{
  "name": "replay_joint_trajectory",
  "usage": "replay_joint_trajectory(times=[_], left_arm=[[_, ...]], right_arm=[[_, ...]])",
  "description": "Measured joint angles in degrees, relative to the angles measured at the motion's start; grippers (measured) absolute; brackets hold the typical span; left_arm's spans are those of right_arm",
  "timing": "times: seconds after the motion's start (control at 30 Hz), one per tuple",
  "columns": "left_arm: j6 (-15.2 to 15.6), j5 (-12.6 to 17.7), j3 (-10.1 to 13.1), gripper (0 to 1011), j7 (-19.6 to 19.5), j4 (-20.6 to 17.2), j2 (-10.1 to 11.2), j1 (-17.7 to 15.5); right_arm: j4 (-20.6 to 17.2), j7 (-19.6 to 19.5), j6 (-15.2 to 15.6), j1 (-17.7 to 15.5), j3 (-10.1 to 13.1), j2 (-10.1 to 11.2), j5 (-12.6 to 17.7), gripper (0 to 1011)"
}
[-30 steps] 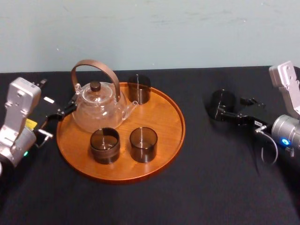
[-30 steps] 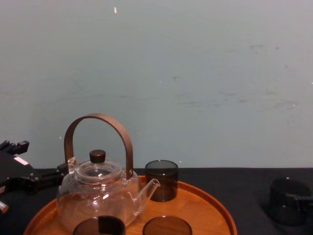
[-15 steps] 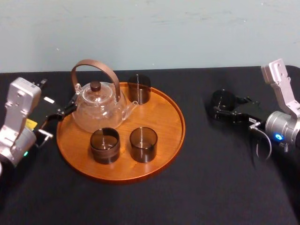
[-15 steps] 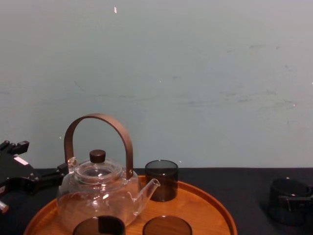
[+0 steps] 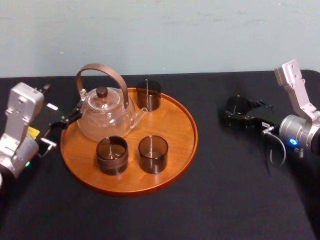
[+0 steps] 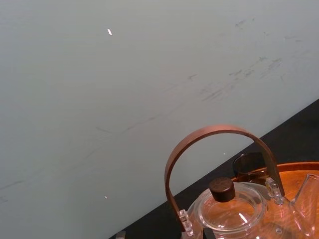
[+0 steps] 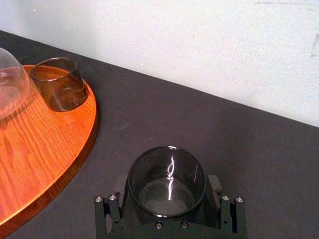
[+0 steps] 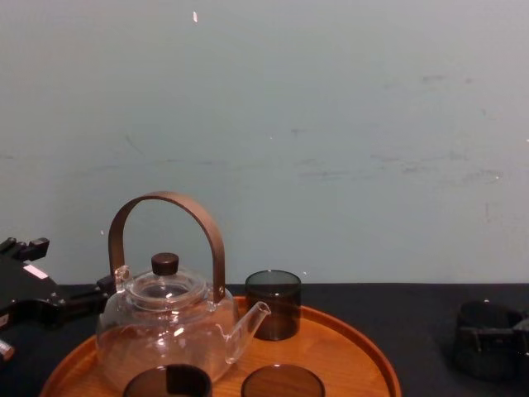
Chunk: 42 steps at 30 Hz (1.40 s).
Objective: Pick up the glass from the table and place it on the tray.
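Note:
A dark smoked glass stands on the black table, to the right of the round wooden tray. My right gripper reaches in from the right and is open, with one finger on each side of the glass. In the right wrist view the glass sits deep between the fingers, upright and resting on the cloth, and the tray's rim lies some way off. The chest view shows the glass low at the right. My left gripper rests by the tray's left edge.
On the tray stand a clear glass teapot with a brown hoop handle and three more dark glasses, at the back and at the front. The tray's right edge is bare wood. A pale wall bounds the table behind.
My right gripper has slid leftward, so that its fingers now reach along both sides of the glass. The glass, the tray and the left arm have stayed where they were.

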Motion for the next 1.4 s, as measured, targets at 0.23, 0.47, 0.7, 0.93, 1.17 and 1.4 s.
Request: replay_joint_trajectory(times=[0.23,0.47,0.7,0.93,1.17,1.4], left_arm=[[0.0,0.0,0.0,1001,0.0,0.0,0.0,0.0],[0.0,0.0,0.0,1001,0.0,0.0,0.0,0.0],[0.0,0.0,0.0,1002,0.0,0.0,0.0,0.0],[0.0,0.0,0.0,1001,0.0,0.0,0.0,0.0],[0.0,0.0,0.0,1001,0.0,0.0,0.0,0.0],[0.0,0.0,0.0,1001,0.0,0.0,0.0,0.0]], right_arm=[[1.4,0.8,-0.7,1.0,-0.4,-0.6,-0.2,1002],[3.1,1.1,-1.1,2.1,-0.8,-1.2,-0.8,1002],[2.9,1.0,-1.1,2.0,-0.8,-1.1,-0.7,1002],[2.8,1.0,-1.1,1.9,-0.7,-1.1,-0.7,1002],[2.7,1.0,-1.1,1.8,-0.7,-1.1,-0.6,918],[2.6,1.0,-1.0,1.8,-0.7,-1.0,-0.6,905]])
